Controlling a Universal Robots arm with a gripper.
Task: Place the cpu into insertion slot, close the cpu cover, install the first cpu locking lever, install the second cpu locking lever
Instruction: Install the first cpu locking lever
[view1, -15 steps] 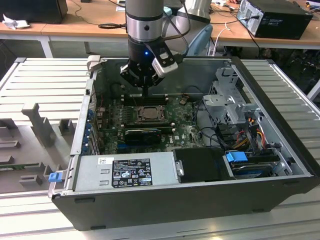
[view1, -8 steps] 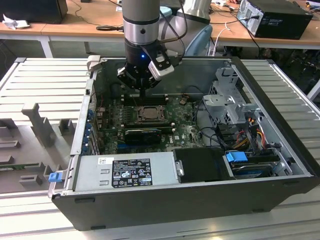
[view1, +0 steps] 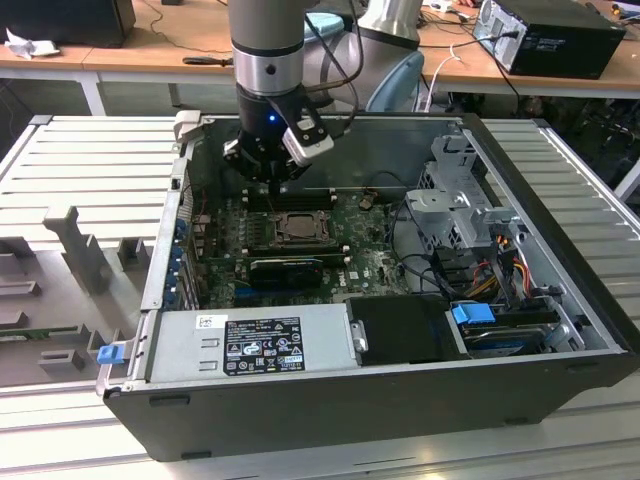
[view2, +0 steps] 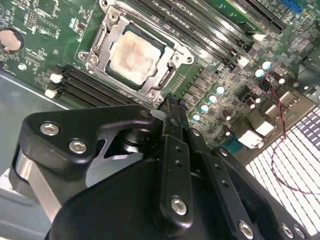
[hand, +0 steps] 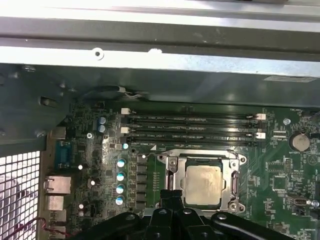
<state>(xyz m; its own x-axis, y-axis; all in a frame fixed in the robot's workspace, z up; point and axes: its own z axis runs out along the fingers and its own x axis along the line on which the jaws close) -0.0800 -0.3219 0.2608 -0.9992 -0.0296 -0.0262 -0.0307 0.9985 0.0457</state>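
Gripper: in the second wrist view the gripper (view2: 172, 102) has its two fingers pressed together with nothing between them; it carries no part
Gripper position: low inside the open computer case (view1: 400, 400), tips just beside one corner of the socket frame, on the side away from the cpu's face; I cannot tell whether they touch metal
Cpu: the cpu (view2: 134, 56) lies flat in the insertion slot (view2: 159, 47), pale face up and square to the rim
Cover: the cpu cover (view2: 105, 45) is down around the chip, which shows through its window
Levers: I cannot tell from these views whether either one is hooked
Nearby parts: the memory slots (hand: 195, 127) run along two opposite sides of the socket, and a row of blue-topped capacitors (hand: 121, 175) stands near the fingertips on the motherboard (view2: 220, 60)
Risk, slipping: the narrow closed tips could slide off a thin springy lever and strike the capacitors or scrape the board
Risk, uneven load: a push at one corner alone could tilt the cover and press the chip crookedly onto the contacts
Risk, snagging: a sideways sweep could catch the white latches of the memory slots
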